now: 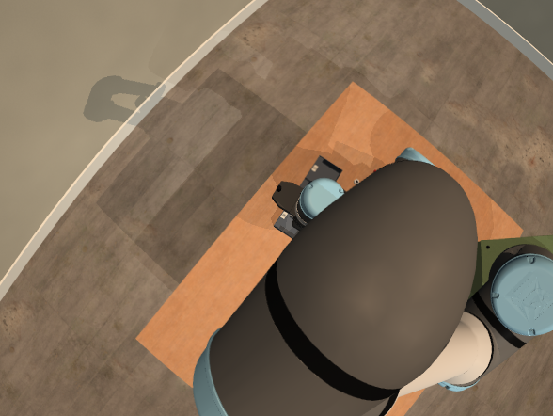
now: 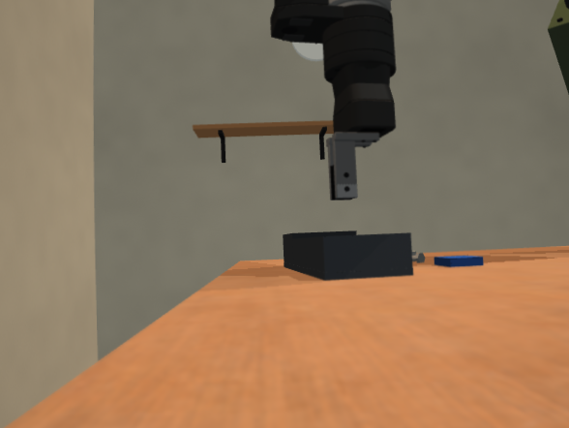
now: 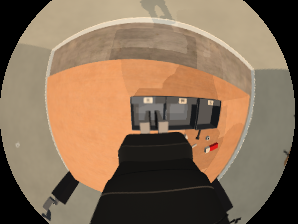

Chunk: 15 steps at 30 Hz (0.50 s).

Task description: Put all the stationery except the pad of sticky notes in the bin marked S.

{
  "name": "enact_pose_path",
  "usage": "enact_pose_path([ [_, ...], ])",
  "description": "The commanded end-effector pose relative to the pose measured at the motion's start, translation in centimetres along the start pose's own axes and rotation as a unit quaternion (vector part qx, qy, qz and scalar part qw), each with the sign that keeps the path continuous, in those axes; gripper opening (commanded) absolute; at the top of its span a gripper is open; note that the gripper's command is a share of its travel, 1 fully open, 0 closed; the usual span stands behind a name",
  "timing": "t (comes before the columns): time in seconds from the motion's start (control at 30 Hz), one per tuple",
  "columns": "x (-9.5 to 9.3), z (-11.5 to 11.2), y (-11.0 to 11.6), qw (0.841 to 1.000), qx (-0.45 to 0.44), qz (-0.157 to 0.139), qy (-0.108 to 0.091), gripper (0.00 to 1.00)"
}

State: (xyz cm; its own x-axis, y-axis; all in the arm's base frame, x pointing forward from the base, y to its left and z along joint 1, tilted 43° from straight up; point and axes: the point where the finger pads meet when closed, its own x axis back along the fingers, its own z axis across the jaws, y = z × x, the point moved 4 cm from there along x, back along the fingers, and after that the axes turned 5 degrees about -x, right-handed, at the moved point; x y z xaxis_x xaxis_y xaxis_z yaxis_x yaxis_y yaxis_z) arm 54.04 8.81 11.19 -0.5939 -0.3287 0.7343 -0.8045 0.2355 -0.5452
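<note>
Three dark bins stand in a row, with left (image 3: 132,116), middle (image 3: 175,98) and right (image 3: 218,114) bins in the wrist view; their labels are too small to read surely. My gripper (image 3: 152,116) (image 2: 344,198) is above the left bin, clear of its rim, fingers a little apart with nothing seen between them. Grey shapes inside the left and middle bins are unclear. A red-and-white piece (image 3: 211,147), a small ring-like piece (image 3: 208,138) (image 1: 356,182) and a dark slim piece (image 3: 198,135) are in front of the bins. A flat blue block (image 2: 459,261) lies on the table.
The orange table (image 1: 226,278) (image 2: 271,339) has its edge close behind the bins. A grey metal piece (image 2: 420,258) shows just beside the bins in the exterior view. The arm hides much of the table in the top view. A shelf (image 2: 261,130) hangs on the wall.
</note>
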Motion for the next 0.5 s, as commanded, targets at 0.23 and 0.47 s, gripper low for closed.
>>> enact_pose_path([
  [0.23,6.6,0.0,0.0,1.000,0.000,0.000,0.000,0.31],
  [0.47,12.4,0.0,0.0,1.000,0.000,0.000,0.000,0.31],
])
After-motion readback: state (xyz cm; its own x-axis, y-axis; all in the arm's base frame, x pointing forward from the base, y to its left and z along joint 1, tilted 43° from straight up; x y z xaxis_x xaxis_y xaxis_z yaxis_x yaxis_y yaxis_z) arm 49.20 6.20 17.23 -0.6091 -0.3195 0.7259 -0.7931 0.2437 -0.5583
